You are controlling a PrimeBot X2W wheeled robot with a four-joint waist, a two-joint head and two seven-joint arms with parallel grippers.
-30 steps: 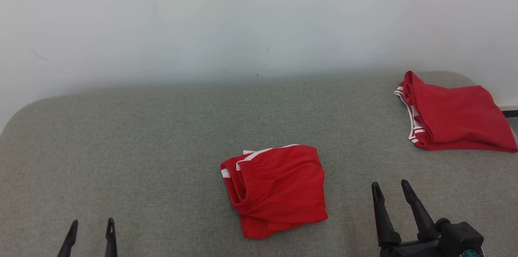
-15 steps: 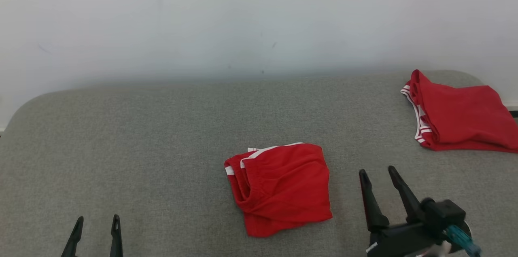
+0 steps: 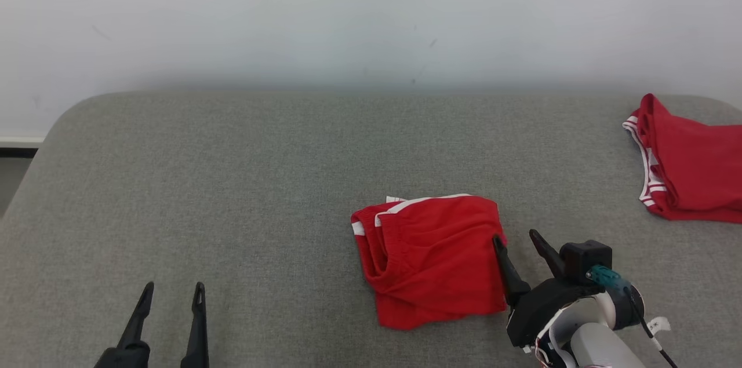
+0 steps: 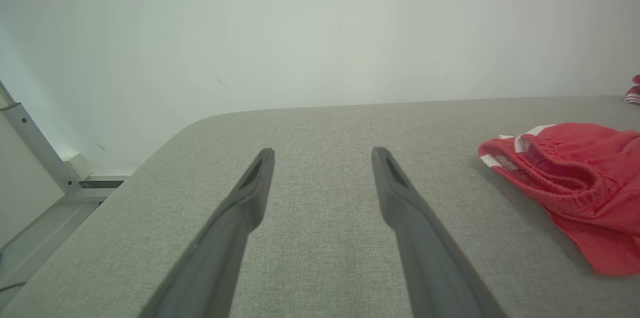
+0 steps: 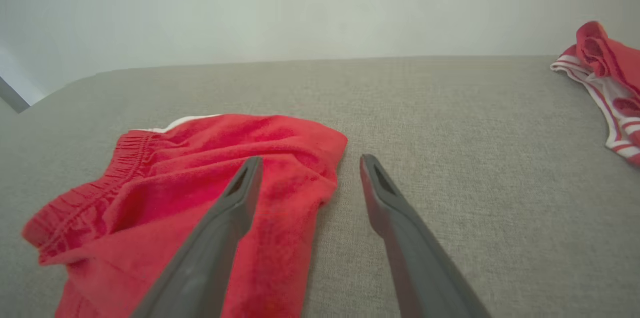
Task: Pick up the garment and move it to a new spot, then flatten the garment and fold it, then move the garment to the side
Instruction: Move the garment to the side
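Red garment [image 3: 432,261] with white trim lies roughly folded on grey padded surface [image 3: 232,182], right of centre in head view, elastic waistband facing left. Right gripper [image 3: 515,236] sits at garment's right edge, jaws spread wide, nothing pinched. In right wrist view one finger [image 5: 235,198] lies over the red cloth and the other over bare grey fabric just beside the edge; can't tell if either touches. Left gripper [image 3: 174,287] is low at lower left, well apart from garment, jaws spread, empty. Second red garment [image 3: 690,171] lies folded at far right edge of the surface. Pale wall [image 3: 348,8] behind.
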